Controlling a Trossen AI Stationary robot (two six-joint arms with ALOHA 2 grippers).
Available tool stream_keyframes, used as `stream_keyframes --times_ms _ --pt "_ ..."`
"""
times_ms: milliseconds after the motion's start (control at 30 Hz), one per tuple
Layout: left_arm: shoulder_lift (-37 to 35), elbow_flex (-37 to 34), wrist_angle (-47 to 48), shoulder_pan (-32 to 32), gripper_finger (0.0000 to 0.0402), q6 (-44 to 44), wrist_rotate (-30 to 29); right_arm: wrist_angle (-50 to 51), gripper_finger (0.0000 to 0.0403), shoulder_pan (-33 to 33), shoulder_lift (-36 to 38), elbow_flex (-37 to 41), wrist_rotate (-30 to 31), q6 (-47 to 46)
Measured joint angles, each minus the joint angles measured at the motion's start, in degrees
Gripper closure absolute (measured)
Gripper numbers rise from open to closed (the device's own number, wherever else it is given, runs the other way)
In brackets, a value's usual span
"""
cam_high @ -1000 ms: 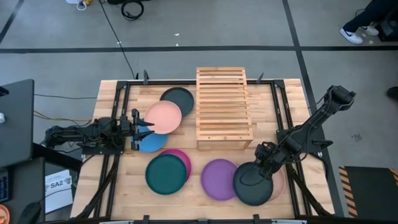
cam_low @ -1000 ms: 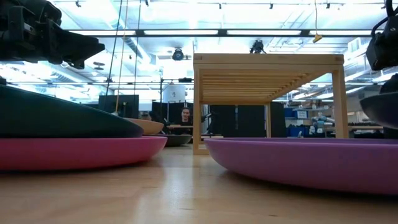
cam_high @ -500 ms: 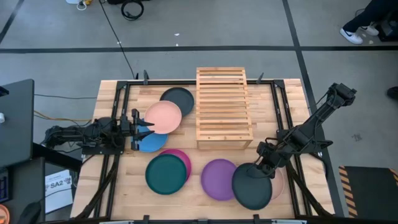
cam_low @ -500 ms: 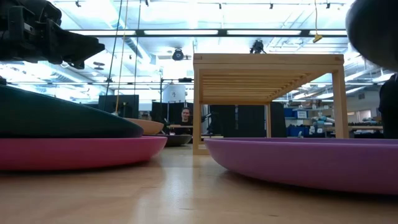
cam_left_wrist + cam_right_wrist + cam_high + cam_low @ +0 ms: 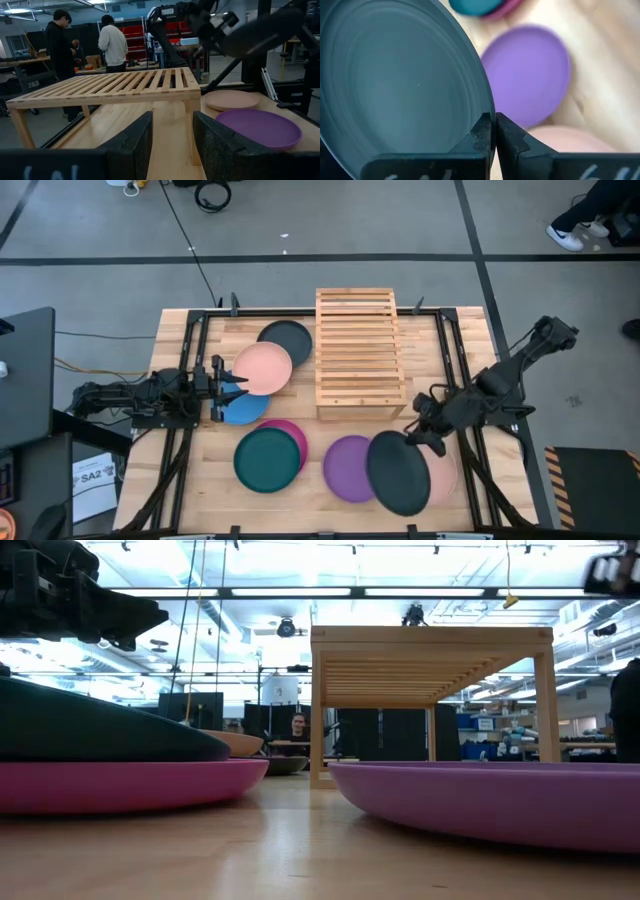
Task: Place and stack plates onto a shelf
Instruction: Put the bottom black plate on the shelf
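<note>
My right gripper [image 5: 419,435] is shut on a dark grey plate [image 5: 398,472], held in the air over the purple plate [image 5: 346,468] and a salmon pink plate [image 5: 444,477] at the near right. The wooden slatted shelf [image 5: 358,350] stands at the far middle with nothing on it. My left gripper [image 5: 228,388] is open and empty at the left, beside another salmon pink plate [image 5: 264,368] that overlaps a second dark grey plate [image 5: 288,337] and a blue plate [image 5: 243,411]. A teal plate [image 5: 266,459] lies on a magenta plate [image 5: 297,433]. My right gripper pinches the dark grey plate's rim [image 5: 481,116] between its two fingers, at the edge nearest the shelf. The fingers slant down from the table's far right. The plate is lifted clear of the plates below and hangs tilted from the fingers toward the near edge.
Black frame rails [image 5: 195,350] run along the table's left and right sides. The shelf's top shows in the left wrist view [image 5: 110,87] at about finger height. People stand in the room beyond the table [image 5: 114,45].
My right gripper has gone up and a little toward the shelf with the dark grey plate. The plate has come off the salmon pink plate, now hangs clear and more tilted, and has risen out of the low view.
</note>
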State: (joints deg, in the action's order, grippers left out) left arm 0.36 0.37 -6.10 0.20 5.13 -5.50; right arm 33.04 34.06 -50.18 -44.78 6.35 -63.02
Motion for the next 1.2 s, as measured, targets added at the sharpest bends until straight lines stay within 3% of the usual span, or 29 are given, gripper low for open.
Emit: stream_keyframes --times_ms 433,833,1200 --pt "0.0 0.0 0.0 0.0 0.0255 0.0 0.0 17.3 0.0386 -17.7 -9.6 -23.3 0.0 19.2" --pt "0.0 0.0 0.0 0.0 0.0255 0.0 0.0 23.6 0.0386 -39.8 -19.2 -44.0 -0.6 41.9" --pt "0.0 0.0 0.0 0.0 0.0255 0.0 0.0 24.2 0.0386 -62.6 -32.5 -59.2 -7.7 54.2"
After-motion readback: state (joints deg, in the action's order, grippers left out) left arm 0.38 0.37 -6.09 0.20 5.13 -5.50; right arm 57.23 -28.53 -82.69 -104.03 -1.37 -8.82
